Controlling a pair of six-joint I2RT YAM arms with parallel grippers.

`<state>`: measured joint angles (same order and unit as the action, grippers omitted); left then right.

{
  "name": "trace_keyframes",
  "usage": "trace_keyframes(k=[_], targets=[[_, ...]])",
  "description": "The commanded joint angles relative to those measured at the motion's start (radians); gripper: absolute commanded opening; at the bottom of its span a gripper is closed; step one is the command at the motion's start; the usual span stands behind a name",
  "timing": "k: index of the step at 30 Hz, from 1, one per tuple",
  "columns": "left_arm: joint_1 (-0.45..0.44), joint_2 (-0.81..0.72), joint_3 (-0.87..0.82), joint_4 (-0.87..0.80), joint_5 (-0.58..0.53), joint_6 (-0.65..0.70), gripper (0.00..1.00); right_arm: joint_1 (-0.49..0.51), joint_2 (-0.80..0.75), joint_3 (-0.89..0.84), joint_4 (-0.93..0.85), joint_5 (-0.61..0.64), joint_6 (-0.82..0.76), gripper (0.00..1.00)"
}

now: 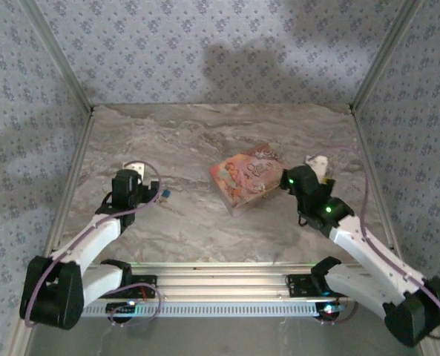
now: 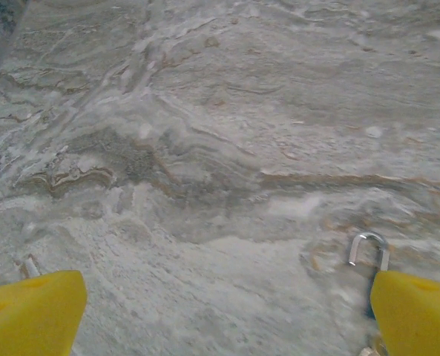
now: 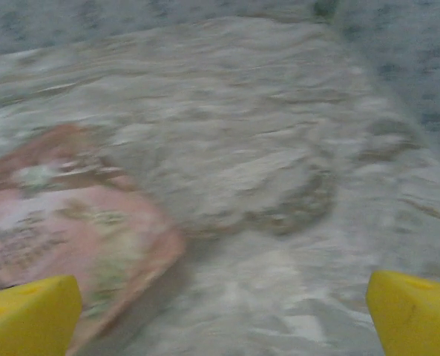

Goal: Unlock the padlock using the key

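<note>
L gripper [image 2: 227,315], yellow fingers [image 2: 27,315] spread & empty, hovered w/ the silver U-shackled metal padlock [image 2: 352,254] just beside one finger. R gripper [image 3: 223,311], likewise spread & empty, hung by the pink printed cardboard box [image 3: 56,222]. Nothing gripped; unlocking apparently not begun.

Shiny metal padlock shackle [image 2: 369,236], matt marbled table [image 2: 205,148]

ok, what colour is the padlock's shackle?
Silver, bare metal. The padlock shackle shows best in the left wrist view.
</note>
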<state>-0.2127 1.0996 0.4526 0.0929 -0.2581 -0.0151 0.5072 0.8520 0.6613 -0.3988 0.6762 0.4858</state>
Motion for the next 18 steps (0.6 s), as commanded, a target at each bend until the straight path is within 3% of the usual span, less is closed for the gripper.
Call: trace_keyframes(k=[1,5,8,10,15,18], targets=[[0.045,0.051,-0.06,0.221,-0.001,0.032,0.98,-0.073,-0.087,-0.153,0.178,0.063,-0.095,1.0],[0.082,0.117,-0.073,0.348,0.048,0.05,0.98,-0.172,-0.085,-0.282,0.362,-0.04,-0.189,1.0],[0.124,0.17,-0.082,0.476,0.131,0.023,0.98,-0.251,-0.008,-0.267,0.42,-0.097,-0.188,1.0],[0.135,0.219,-0.077,0.558,0.157,0.018,0.98,-0.277,0.051,-0.277,0.556,-0.123,-0.248,1.0],[0.138,0.355,0.008,0.568,0.185,0.097,0.98,-0.317,0.217,-0.32,0.823,-0.167,-0.423,1.0],[0.182,0.39,0.053,0.522,0.209,0.053,0.98,-0.373,0.298,-0.382,0.989,-0.23,-0.443,1.0]])
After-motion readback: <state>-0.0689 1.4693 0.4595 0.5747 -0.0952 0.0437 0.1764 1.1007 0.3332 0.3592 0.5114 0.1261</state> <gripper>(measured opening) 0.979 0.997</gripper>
